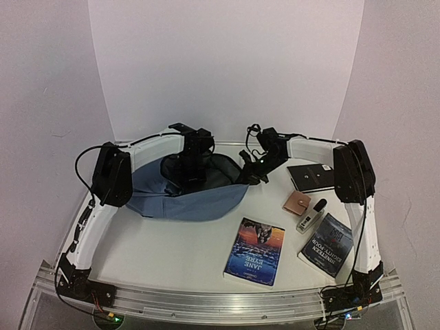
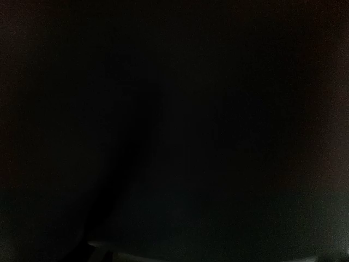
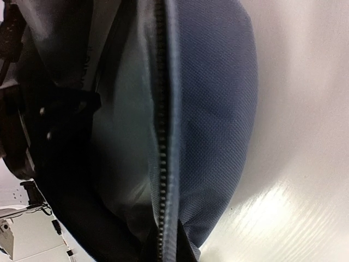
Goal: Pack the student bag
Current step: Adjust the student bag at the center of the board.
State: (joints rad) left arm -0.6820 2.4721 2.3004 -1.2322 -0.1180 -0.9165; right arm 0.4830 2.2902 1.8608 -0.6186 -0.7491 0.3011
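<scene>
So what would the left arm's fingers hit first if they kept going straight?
Probably the student bag, its inner lining: they seem sunk in its opening, and that wrist view is black.

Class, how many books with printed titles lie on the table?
2: the Jane Eyre book at front centre, a second book at front right. Others may be hidden inside the student bag.

We see the bag (image 3: 218,109) as matt blue cloth with a fine, rough weave, its zipper (image 3: 160,120) a row of dark teeth. The table (image 3: 305,180) is smooth, glossy white. By its near edge, a book (image 1: 255,251) has a shiny paper cover; the rail (image 1: 220,304) looks like brushed metal.
</scene>
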